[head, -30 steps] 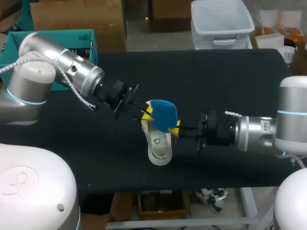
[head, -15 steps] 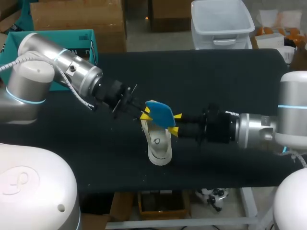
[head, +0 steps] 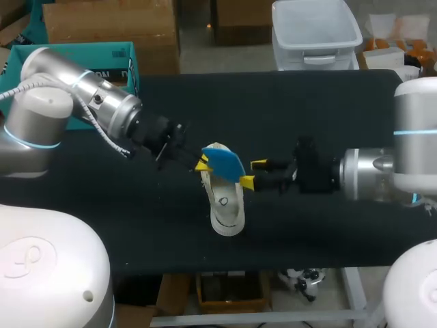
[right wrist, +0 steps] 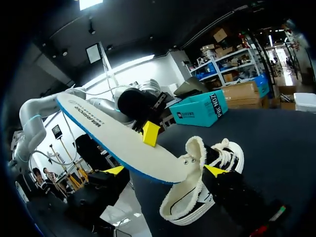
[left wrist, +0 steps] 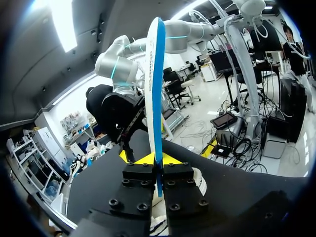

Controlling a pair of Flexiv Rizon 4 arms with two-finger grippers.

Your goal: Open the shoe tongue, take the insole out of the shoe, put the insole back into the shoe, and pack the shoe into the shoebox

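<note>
Head view, insole (head: 224, 162) out, above shoe (head: 226, 208)

The insole (head: 224, 162) is faced in smooth blue material with a dull sheen, while its underside is seen as matt white foam. The shoe (head: 225, 205) is made of off-white canvas, matt and coarse, with a frayed, fluffy edge at the opening and woven laces. The table (head: 321, 102) is covered in a matt black surface, possibly cloth. The left gripper (left wrist: 153, 159) is built of matt black metal studded with screws, and its tips are smooth yellow plastic. The left arm (head: 95, 99) and right arm (head: 369, 181) are clad in satin silver metal with glossy white shells. The shoebox (head: 109, 58) is teal cardboard.
</note>
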